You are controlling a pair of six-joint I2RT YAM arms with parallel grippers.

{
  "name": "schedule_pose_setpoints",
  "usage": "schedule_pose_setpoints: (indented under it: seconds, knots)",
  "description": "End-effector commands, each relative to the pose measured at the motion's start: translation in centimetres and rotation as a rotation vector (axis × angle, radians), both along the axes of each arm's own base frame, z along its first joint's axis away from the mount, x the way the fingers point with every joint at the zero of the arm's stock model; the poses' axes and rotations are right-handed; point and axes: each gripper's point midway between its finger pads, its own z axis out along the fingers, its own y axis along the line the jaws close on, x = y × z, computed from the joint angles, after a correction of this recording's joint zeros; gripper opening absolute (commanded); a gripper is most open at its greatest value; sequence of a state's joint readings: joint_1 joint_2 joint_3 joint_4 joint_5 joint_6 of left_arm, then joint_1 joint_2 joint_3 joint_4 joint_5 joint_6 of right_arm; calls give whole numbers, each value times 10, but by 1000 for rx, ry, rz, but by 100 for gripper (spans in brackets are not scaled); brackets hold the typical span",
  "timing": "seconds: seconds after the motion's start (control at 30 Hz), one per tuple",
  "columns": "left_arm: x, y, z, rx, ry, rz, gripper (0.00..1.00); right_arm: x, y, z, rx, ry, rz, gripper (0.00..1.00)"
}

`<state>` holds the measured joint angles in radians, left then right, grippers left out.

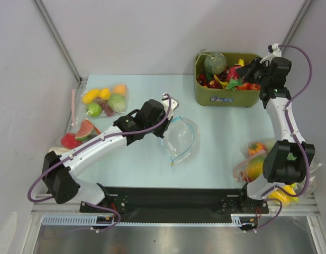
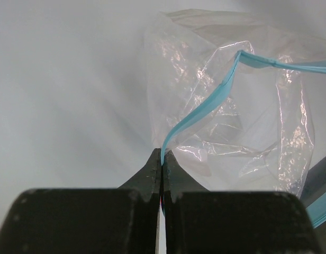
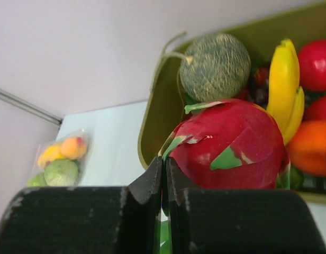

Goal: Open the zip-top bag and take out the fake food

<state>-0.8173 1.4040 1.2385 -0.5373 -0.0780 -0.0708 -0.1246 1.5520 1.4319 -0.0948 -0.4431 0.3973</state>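
The zip-top bag is clear with a blue zip strip; it lies mid-table, mouth gaping, and looks empty. My left gripper is shut on the zip strip at the bag's rim, as the left wrist view shows. My right gripper is over the olive bin, shut on a green leaf of a red fake fruit with green scales. The bin's wall is right behind the fingers.
The bin also holds a green melon, a banana and other red and orange fruit. A filled bag of fruit and watermelon slices lie at the left. Another filled bag lies beside the right arm's base.
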Motion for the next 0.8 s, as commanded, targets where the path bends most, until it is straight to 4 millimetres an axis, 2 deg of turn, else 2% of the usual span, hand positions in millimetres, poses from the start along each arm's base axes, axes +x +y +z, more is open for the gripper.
schedule_pose_setpoints:
  seconds: [0.0,0.17,0.2,0.27,0.3,0.33,0.37,0.4,0.43,0.47,0.5,0.53,0.57,0.6,0.63,0.77]
  knots:
    - [-1,0,9,-21,-18,-14,0,17,1,95,-10,-325,69,0]
    - [-1,-1,2,-9,-1,-19,0,39,0,123,27,-457,86,0]
    - [-1,-2,1,-8,2,-21,0,53,-2,116,33,-467,95,0]
    - [-2,-4,-3,-8,17,-29,0,64,-1,132,58,-529,106,0]
    - [-3,-5,-5,-7,23,-31,0,81,-3,115,74,-507,107,0]
    - [-3,-7,-8,-6,33,-38,0,91,-3,112,86,-510,111,0]
    - [-4,-7,-11,-2,40,-40,0,97,-3,124,98,-538,116,0]
    - [-4,-8,-11,-2,42,-42,0,105,-5,125,102,-551,107,0]
    - [-4,-9,-12,-1,48,-46,0,128,-7,96,116,-506,98,0]
    - [-5,-9,-15,4,56,-48,0,135,-9,108,110,-540,89,0]
    - [-5,-9,-16,5,60,-48,0,147,-13,96,116,-515,68,0]
    - [-4,-9,-17,7,60,-49,0,165,-16,68,124,-467,52,0]
    - [-5,-9,-19,11,64,-49,0,175,-22,58,123,-439,17,0]
    - [-4,-9,-19,11,62,-48,0,180,-25,57,120,-436,0,0]
    - [-4,-9,-19,13,63,-49,0,187,-28,42,115,-412,-19,0]
    - [-4,-10,-21,16,68,-51,0,197,-44,10,93,-314,-116,0]
